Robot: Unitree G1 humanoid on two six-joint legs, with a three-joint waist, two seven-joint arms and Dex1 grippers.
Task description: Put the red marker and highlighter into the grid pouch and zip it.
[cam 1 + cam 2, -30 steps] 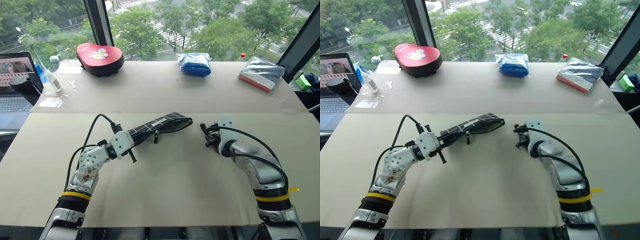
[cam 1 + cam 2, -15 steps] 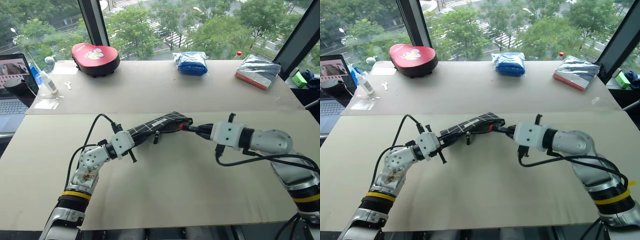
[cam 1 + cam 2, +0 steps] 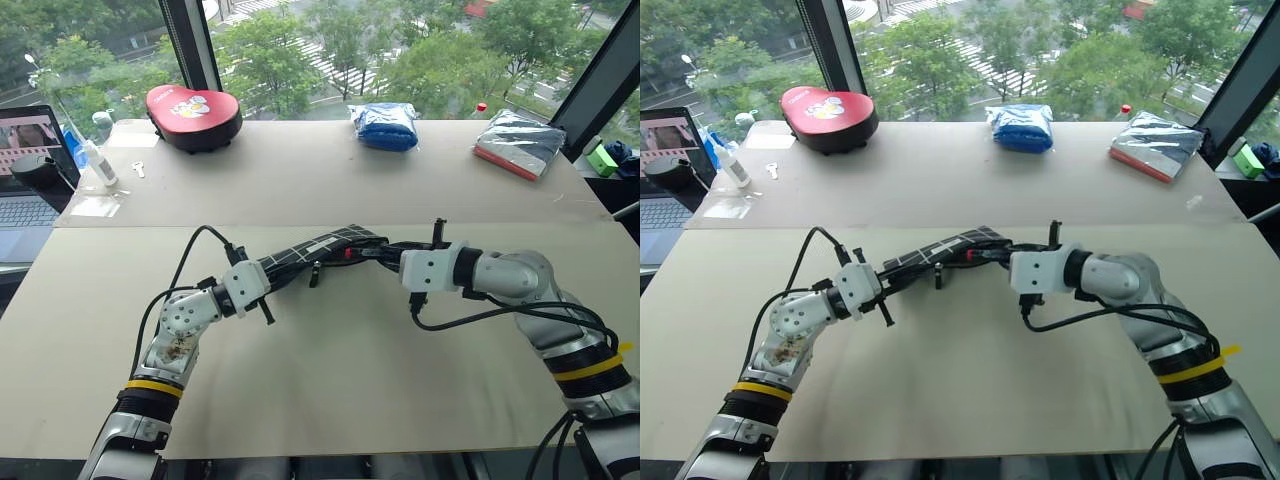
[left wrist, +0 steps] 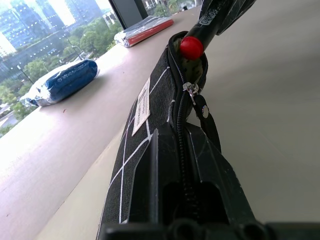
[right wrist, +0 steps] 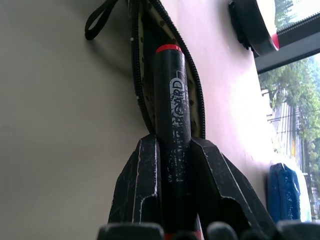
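So the left end effector [image 3: 262, 283] is clamped tight on the closed end of the grid pouch [image 3: 318, 250], holding it up off the worktop [image 3: 330, 370] with the open mouth aimed at the other arm. The right end effector [image 5: 172, 150] is gripping the red marker [image 5: 172, 125], whose red tip sits right at the pouch mouth. The zip pull and strap [image 4: 202, 120] hang just below the opening.

Soft daylight from windows, sharp
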